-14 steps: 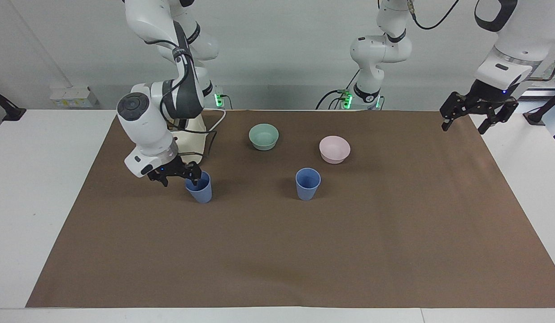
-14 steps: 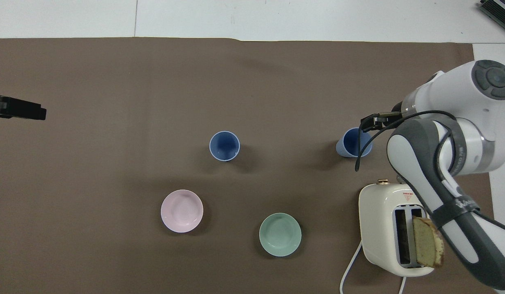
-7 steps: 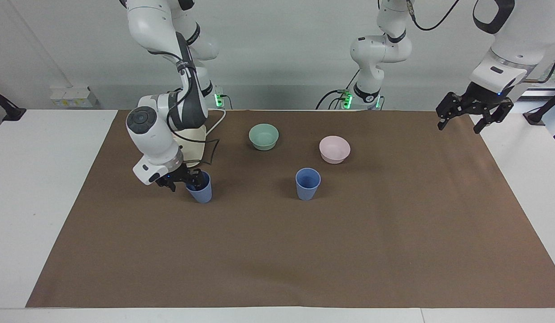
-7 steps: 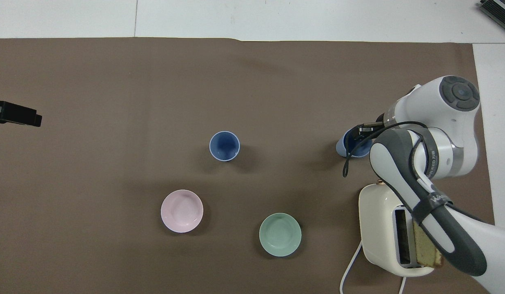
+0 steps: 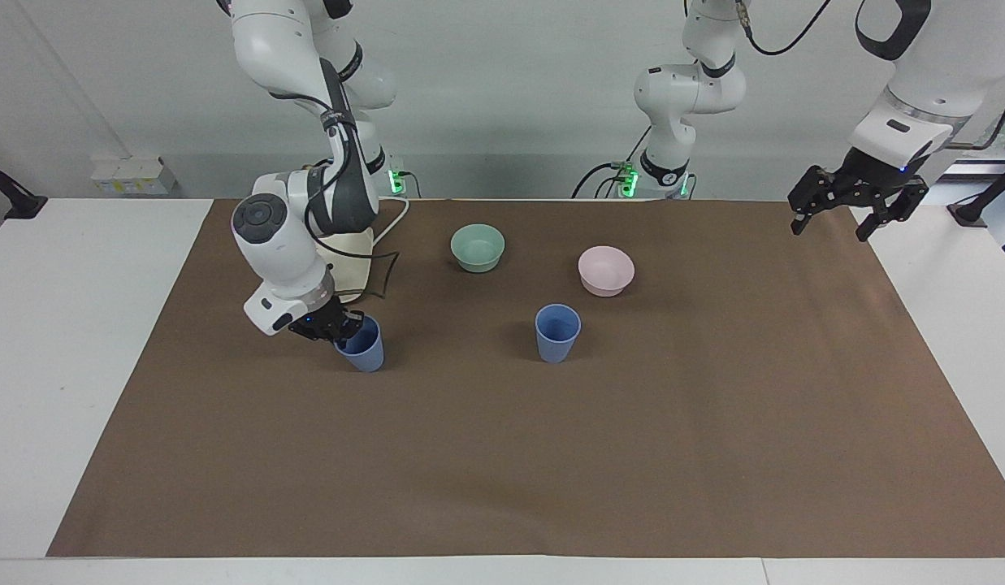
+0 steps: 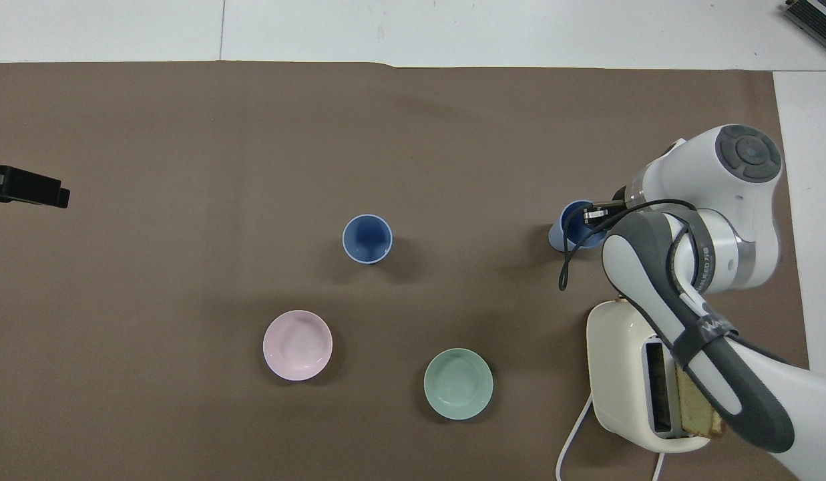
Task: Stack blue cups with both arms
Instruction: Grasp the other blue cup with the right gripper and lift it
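Right arm's dark strap (image 6: pixel 710 329): white lettering runs along it, too small and slanted to make out.
Right arm's forearm band (image 6: pixel 708 270): a line of small white print, not legible.
Toaster (image 6: pixel 620 374): a small red triangular warning mark on its top near the slots (image 6: pixel 666 321); whatever is printed by it cannot be read.
Anything else readable: nothing; no legible word, brand or number on the cups, bowls, mat or wall.
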Robot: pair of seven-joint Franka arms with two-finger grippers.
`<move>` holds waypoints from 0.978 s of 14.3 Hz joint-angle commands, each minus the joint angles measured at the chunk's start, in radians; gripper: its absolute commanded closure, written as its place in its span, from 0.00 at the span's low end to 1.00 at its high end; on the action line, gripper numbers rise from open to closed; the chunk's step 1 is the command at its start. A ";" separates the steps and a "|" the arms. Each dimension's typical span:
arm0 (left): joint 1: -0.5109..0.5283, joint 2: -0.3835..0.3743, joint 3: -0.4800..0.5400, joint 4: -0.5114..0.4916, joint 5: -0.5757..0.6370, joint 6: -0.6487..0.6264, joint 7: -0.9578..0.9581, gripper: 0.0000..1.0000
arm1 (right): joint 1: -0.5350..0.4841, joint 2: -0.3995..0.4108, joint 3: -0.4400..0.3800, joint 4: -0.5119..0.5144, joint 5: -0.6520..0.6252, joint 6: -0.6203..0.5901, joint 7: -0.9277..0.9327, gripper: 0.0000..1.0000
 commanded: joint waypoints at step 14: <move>-0.002 -0.020 0.000 -0.009 -0.003 -0.028 -0.031 0.00 | -0.004 -0.030 0.052 0.280 -0.014 -0.306 0.136 1.00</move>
